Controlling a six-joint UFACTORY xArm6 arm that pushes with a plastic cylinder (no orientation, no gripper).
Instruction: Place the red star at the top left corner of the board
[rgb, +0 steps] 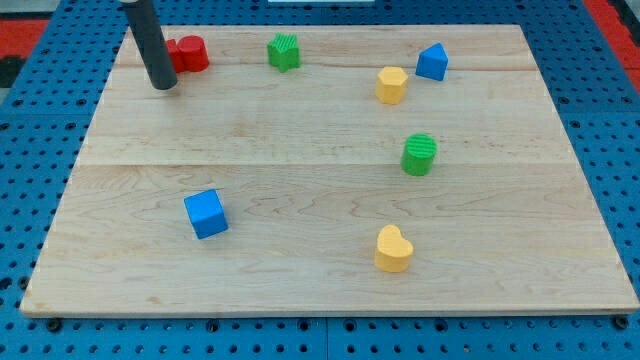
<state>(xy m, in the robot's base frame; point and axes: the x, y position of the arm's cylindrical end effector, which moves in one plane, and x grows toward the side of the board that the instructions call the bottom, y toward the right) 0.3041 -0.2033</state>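
Observation:
The red star (188, 53) lies near the top left corner of the wooden board (300, 290); its left part is hidden behind my rod. My tip (162, 86) rests on the board just below and left of the red star, close to it. I cannot tell whether they touch. The rod rises out of the view's top.
A green block (284, 51) lies right of the red star at the top. A yellow block (391, 85) and a blue block (432, 62) are at the top right. A green cylinder (419, 154) is at mid right, a blue cube (206, 213) at lower left, a yellow heart (393, 249) at the bottom.

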